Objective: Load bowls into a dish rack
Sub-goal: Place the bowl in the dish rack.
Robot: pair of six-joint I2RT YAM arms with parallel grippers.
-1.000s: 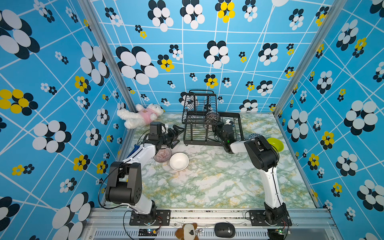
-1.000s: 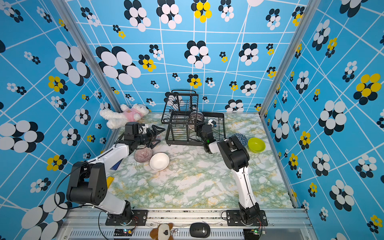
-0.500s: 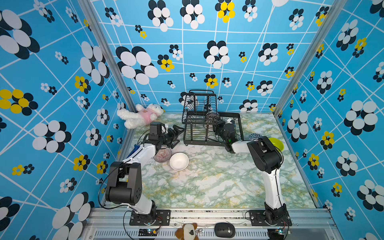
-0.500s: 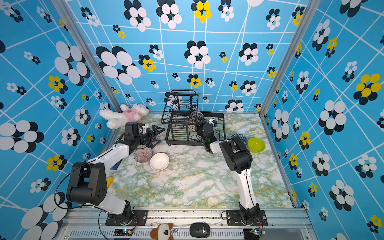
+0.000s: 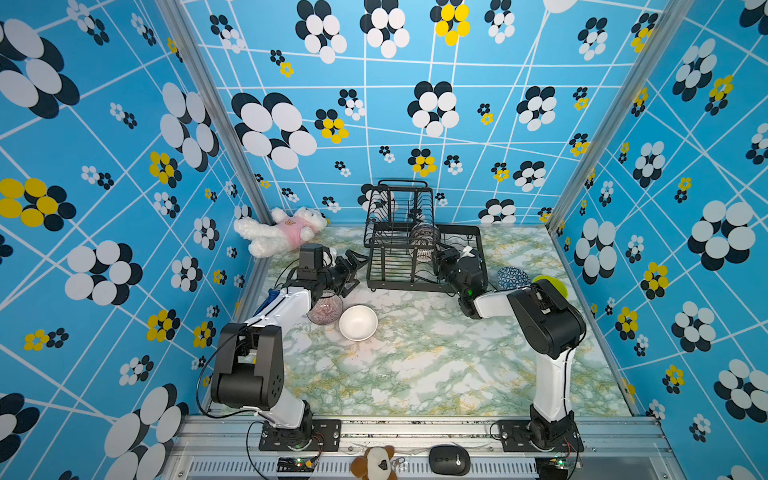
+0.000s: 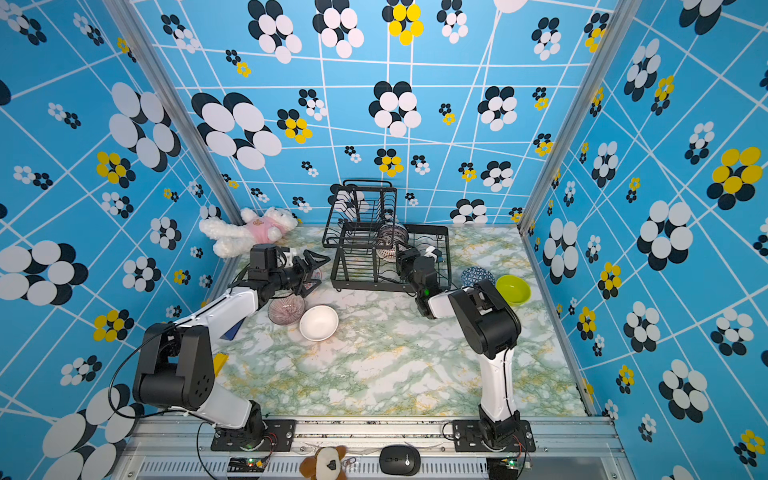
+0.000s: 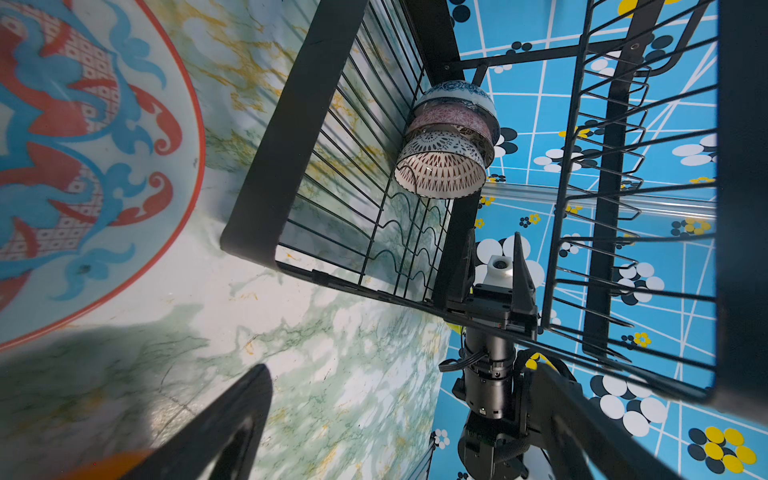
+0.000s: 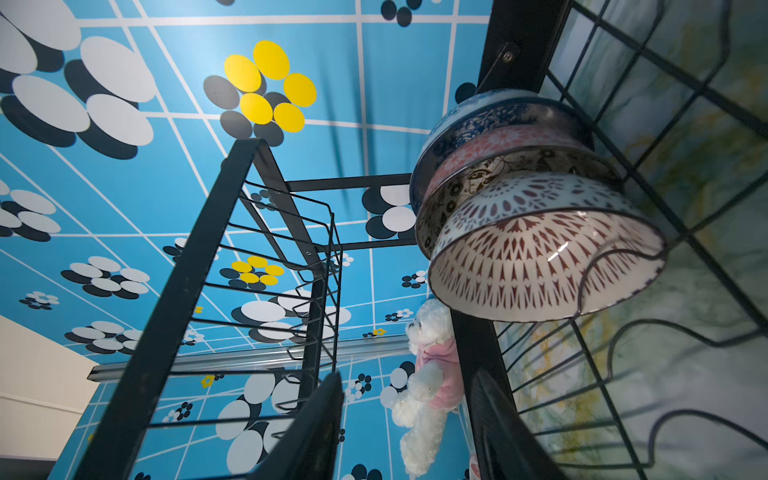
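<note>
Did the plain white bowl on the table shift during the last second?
No. The white bowl sits where it did, beside the purplish ribbed bowl and in front of the dish rack, with its position against both unchanged.

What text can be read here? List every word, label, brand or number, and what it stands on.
None can be read.
Black computer mouse: a small pale mark, too small to read.
White plush toy in a pink shirt: an orange chest patch, too small to read.
</note>
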